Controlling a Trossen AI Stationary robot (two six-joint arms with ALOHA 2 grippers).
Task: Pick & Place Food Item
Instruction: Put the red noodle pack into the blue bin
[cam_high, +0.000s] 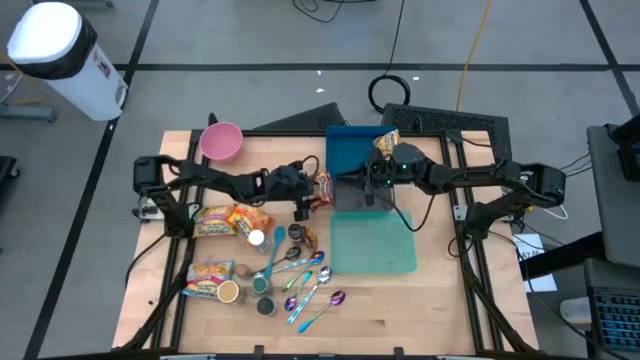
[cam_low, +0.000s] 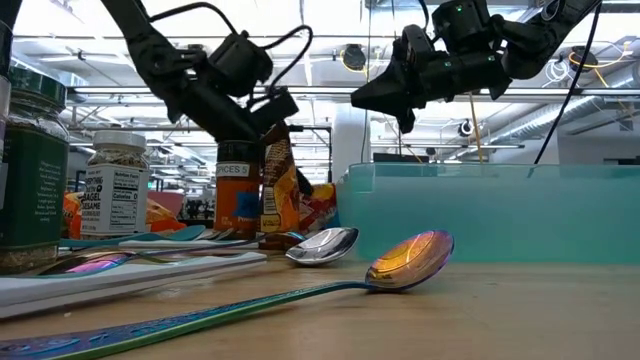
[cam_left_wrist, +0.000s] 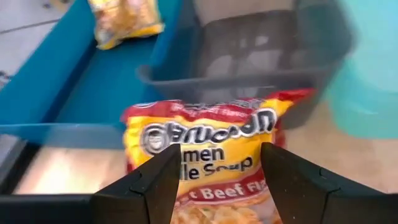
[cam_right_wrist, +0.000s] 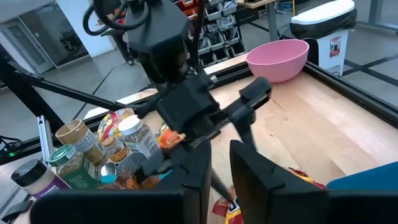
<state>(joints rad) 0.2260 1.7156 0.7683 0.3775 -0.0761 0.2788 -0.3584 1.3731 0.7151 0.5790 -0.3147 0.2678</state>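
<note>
Your ramen packet (cam_left_wrist: 211, 155) is the red and yellow one standing on the wooden table (cam_high: 440, 300), just beside the left edge of the dark bin (cam_high: 362, 192). In the left wrist view it shows between the two dark fingers (cam_left_wrist: 155, 186) of the left gripper (cam_high: 318, 190), its printed face in view. You can see those fingers standing apart, one on each side of the packet; whether they touch it you cannot tell. From the high view the left arm reaches across from the left side of the table to that spot.

A second yellow packet (cam_left_wrist: 124, 22) lies in the blue tray (cam_high: 350, 150) behind the dark bin. The right gripper (cam_high: 380, 172) hangs above this bin and tray, held clear of the table in the low view. In the right wrist view its fingers (cam_right_wrist: 252, 171) stand close together with only a narrow gap between them, and nothing is held there.

In front of the bin sits the pale green tub (cam_high: 372, 245). To the left of it you have spoons (cam_high: 310, 285) spread out, spice jars (cam_high: 262, 260) and more snack packets (cam_high: 225, 220). A pink bowl (cam_high: 221, 141) stands near the far left corner of the table. Off the table, a white bin (cam_high: 55, 55) stands on the floor.
</note>
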